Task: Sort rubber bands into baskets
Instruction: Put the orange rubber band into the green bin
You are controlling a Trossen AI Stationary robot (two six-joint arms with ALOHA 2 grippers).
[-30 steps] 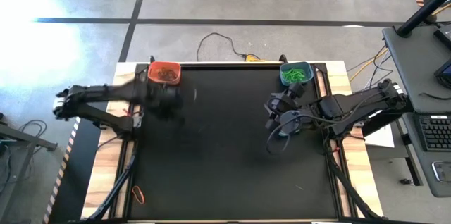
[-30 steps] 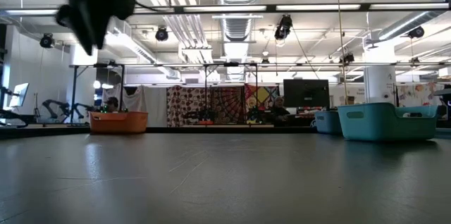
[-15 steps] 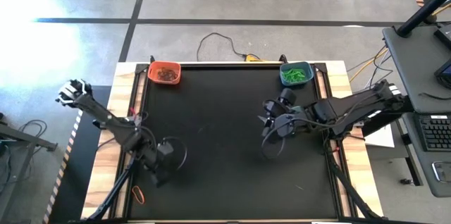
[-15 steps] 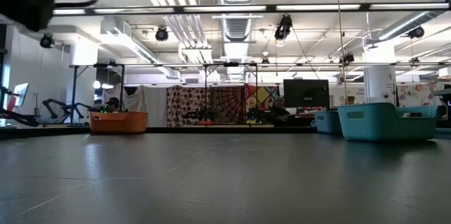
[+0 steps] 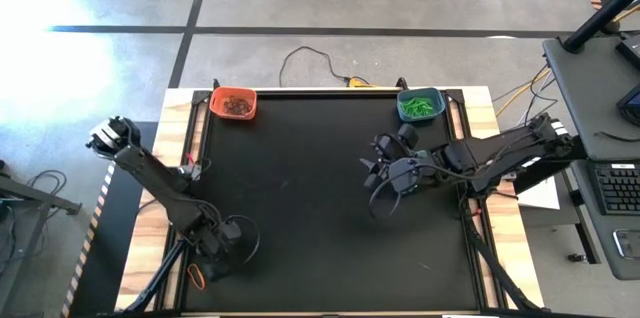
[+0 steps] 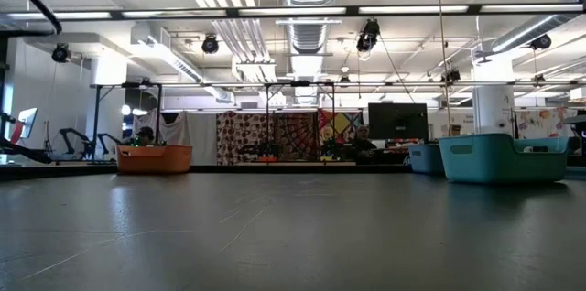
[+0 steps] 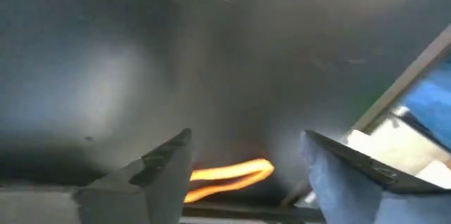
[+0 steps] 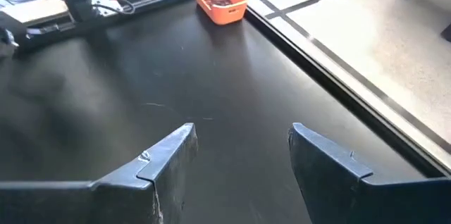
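Left gripper [image 7: 243, 160] spread wide over an orange rubber band [image 7: 229, 175], partly cut off; right gripper [image 8: 239, 153] wide, empty; blue basket [image 6: 423, 157] half-hidden behind the teal basket [image 6: 502, 158].

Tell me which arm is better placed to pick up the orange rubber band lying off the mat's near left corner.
Left. The left pincer hangs open right beside the thin orange rubber band, which shows between its fingers in the wrist view. The right pincer waits open mid-table, far away.
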